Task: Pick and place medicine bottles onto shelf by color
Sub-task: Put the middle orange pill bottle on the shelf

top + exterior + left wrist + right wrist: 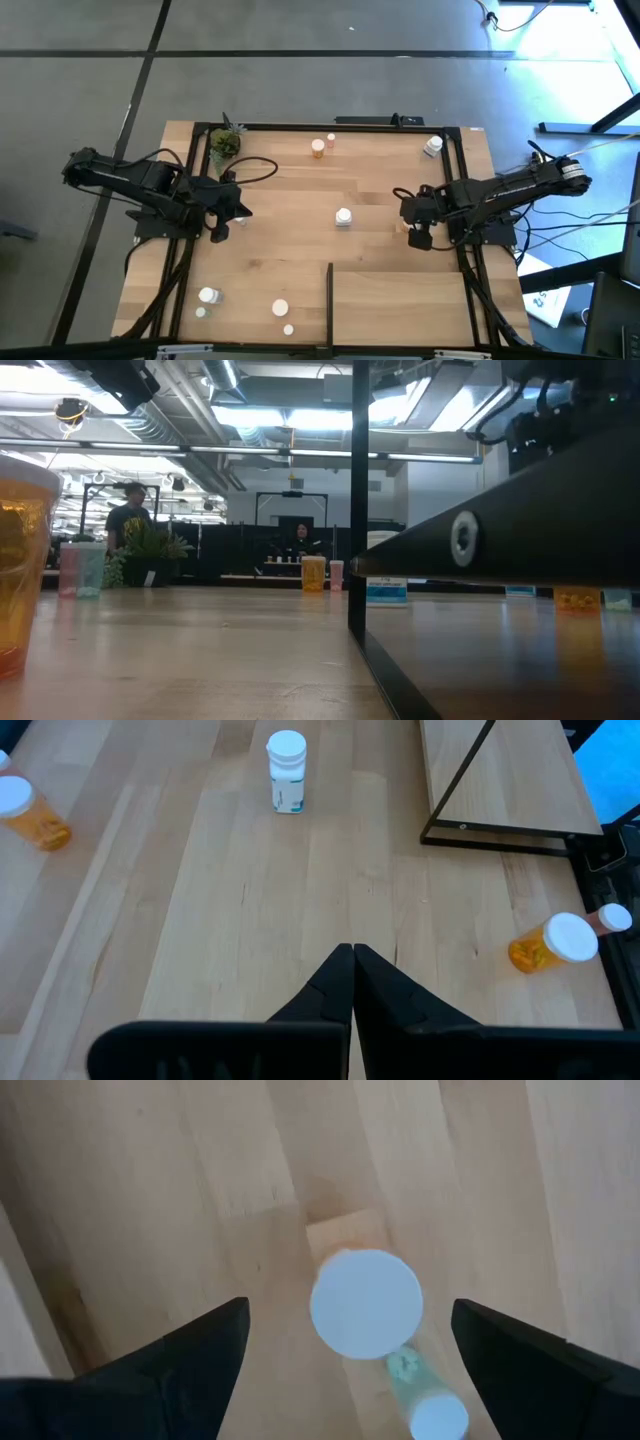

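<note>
While the wooden bench (300,250) is carrying scattered medicine bottles (343,217), the shelf (400,305) is lying at its near right corner, bare. The right claw (350,1335) is hanging with fingers spread wide directly above an upright white-capped bottle (366,1302) near the bench's right side, not touching it. The left claw (352,975) is sitting pressed together over the left side, holding nothing. A small potted plant (224,143) is standing at the far left corner.

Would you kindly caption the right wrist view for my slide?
Open right hand poised over a white-capped bottle standing on the wooden table.
</note>
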